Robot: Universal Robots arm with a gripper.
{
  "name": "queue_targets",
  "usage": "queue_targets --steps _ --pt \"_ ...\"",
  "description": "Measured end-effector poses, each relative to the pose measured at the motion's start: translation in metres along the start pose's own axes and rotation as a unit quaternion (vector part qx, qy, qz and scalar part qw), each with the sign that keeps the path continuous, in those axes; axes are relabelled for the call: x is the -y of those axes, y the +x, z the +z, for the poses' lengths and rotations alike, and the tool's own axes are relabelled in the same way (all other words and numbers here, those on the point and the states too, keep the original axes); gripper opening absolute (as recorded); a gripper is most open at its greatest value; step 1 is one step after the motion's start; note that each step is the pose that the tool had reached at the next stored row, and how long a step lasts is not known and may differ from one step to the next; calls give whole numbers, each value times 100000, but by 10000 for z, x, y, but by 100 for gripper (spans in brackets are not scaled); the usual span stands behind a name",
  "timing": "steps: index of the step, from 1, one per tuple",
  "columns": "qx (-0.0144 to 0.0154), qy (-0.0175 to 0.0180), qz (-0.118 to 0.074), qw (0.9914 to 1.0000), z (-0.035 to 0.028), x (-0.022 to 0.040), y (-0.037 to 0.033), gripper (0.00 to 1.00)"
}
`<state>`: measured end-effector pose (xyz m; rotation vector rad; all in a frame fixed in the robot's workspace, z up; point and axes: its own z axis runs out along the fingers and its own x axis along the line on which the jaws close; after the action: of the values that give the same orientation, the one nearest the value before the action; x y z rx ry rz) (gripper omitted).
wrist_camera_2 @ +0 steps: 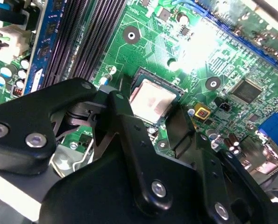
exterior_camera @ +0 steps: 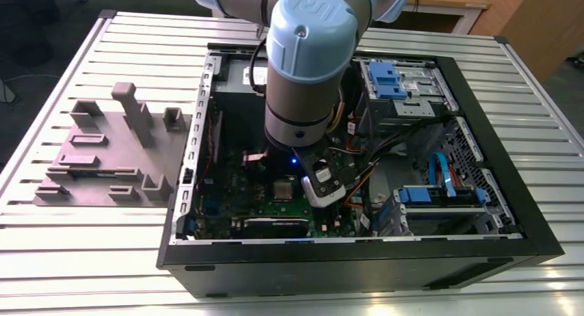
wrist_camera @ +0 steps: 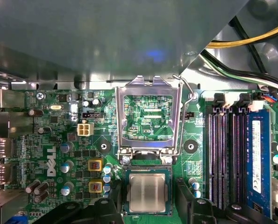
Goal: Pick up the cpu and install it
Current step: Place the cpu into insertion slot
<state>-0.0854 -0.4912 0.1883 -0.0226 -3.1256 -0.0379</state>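
The small, square, silver-grey metal cpu (wrist_camera: pixel 148 193) lay in its socket beside the swung-open shiny steel frame (wrist_camera: pixel 148 116). The black gripper (wrist_camera: pixel 149 207) straddled it, jaws part open and apparently holding nothing. If the chip sat skewed, pressure could bend pins.

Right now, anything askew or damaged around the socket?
Nothing stands out. The cpu lies flat and square to the motherboard, next to the hinged-open socket frame. The open end effector straddles the cpu.
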Motion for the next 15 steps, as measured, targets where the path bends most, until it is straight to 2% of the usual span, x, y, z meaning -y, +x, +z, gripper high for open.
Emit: queue_targets --steps 9,11,12,14,15 --pt "-1 -1 -2 100000 -80 -2 1 55" --pt "-13 4 0 100000 -99 -2 2 43" --pt "-22 5 -1 100000 -109 -2 2 43" --pt "-28 4 0 100000 -129 -3 2 31" --pt "-32 5 0 100000 -139 -3 2 31"
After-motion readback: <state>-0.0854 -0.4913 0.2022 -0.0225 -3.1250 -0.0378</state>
